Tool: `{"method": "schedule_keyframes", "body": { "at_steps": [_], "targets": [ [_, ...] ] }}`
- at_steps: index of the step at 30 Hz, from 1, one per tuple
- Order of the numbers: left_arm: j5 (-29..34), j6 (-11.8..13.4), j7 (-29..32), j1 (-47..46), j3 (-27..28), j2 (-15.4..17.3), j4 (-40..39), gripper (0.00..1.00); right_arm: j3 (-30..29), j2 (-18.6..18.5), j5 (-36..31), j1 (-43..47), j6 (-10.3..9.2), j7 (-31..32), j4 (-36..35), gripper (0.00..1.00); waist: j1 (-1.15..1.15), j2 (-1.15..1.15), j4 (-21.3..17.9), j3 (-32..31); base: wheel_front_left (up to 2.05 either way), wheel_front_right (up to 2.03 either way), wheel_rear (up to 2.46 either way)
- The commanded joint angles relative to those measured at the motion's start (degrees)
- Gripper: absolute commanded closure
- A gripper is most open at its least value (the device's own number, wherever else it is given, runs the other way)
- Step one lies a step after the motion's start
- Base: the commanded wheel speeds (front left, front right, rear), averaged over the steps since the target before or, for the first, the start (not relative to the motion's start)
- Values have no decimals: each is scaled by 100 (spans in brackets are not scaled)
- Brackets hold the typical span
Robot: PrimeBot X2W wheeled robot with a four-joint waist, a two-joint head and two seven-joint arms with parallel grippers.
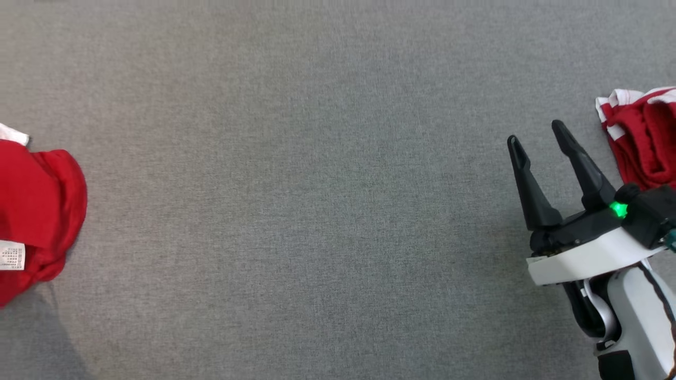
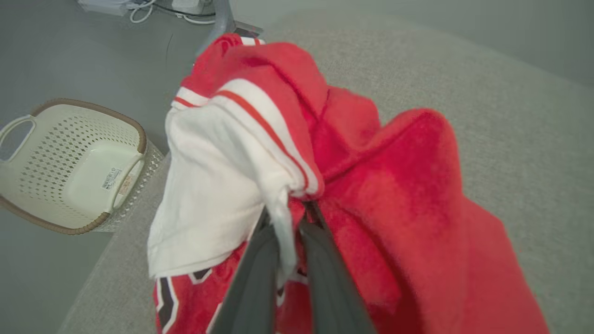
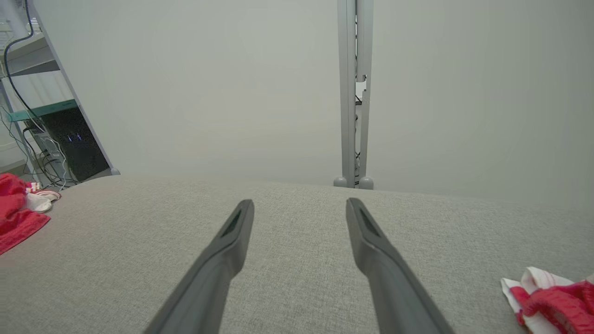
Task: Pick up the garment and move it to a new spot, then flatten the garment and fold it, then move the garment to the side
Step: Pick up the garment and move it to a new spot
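Two garments lie on the grey fabric table (image 1: 317,184), one at each side, and there are two grippers and one basket. The red garment (image 1: 39,211) sits bunched at the table's left edge. The left gripper (image 2: 288,213) has its fingers pressed together on a fold of the garment's white, red-striped trim, pinching it. In the head view this heap stretches near to far along the left border, with a white label low on it. The frame cuts off its left part, so its full outline and true long axis cannot be told. In the left wrist view its near end runs off the bottom. The second garment (image 1: 641,140), red with white stripes, is crumpled at the right edge and also cut off. The right gripper (image 1: 535,132) is just left of it over bare table, fingers spread wide, holding nothing. The cream perforated basket (image 2: 51,148) stands on the floor beside the table's left side
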Motion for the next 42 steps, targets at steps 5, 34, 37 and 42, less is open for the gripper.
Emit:
{"method": "schedule_keyframes", "body": {
  "at_steps": [5,34,37,42],
  "targets": [
    [212,-236,-296,-305,-310,125,-111,100,-3,143,4,222,1,-25,123,0,0,0,70,-624,0,0,0],
    [-905,-135,801,1184,-2701,-1249,-5321,100,-529,548,-107,1035,1,-24,233,0,0,0,-796,-1875,0,0,0],
    [-828,-23,706,1511,-2787,-1310,-5561,100,-505,554,-95,1003,1,-24,225,0,0,0,-875,-1825,0,0,0],
    [-759,51,135,2249,-2984,-1568,-5715,100,-488,559,-53,938,1,-24,228,0,0,0,-1033,-1708,0,0,0]
  ]
}}
